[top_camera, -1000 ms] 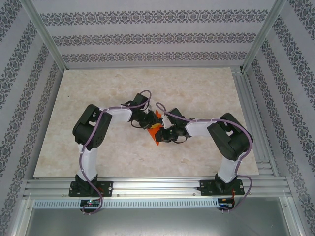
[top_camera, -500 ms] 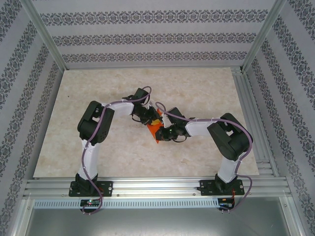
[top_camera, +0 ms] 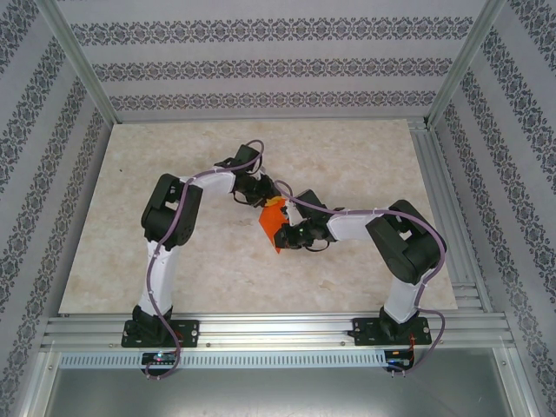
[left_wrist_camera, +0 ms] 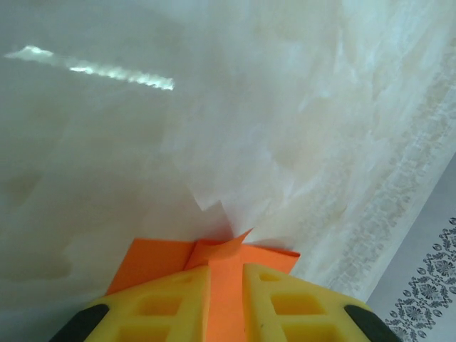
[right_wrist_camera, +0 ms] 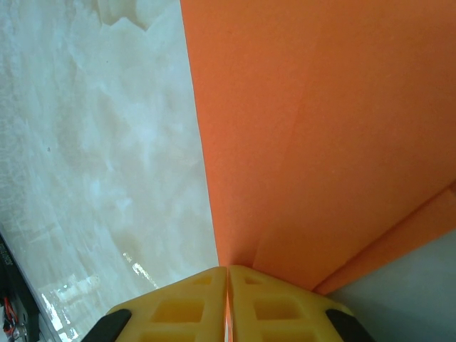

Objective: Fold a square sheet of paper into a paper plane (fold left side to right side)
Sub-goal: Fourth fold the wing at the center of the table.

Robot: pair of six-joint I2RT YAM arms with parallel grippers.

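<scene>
- Paper plane (top_camera: 273, 222) at mid-table (top_camera: 156, 165), held by the right gripper only, a bit right of centre in top view; may be lifted or tilted off the surface, can't tell for sure.
- Left gripper (top_camera: 266, 201) on far end of the paper. In left wrist view (left_wrist_camera: 226, 278), yellow fingers (left_wrist_camera: 167, 299) close together w/ a strip of orange filling the narrow gap. Not clamped, sliding along the paper to press the crease, by the look of it.
- Right gripper (top_camera: 286, 234) on near end. In right wrist view (right_wrist_camera: 227, 278), jaws pressed almost flush w/ only a hairline of orange btwn. Clenched on a thin edge of the paper.
- Done so far, judging by shape: not a flat square. Layered flaps and a short peak just past the left fingertips. Long straight crease running away from the right fingertips, w/ a second layer showing lower right in that view.
- Prob. not done yet: not a slim dart. Broad orange panel in right wrist view, wide blocky patch from above, no clear centre ridge or wings to be seen.
- Stage guess: mid-fold, approx halfway or a bit past. Left-to-right fold likely in hand or being creased; exact fold count not readable.
- Left to do, as judged: bring sides together, press crease flat, release the near end, leave finished plane on table.
- Risk: one-ended pinch on thin paper, so tear or skewed crease if pulled.
</scene>
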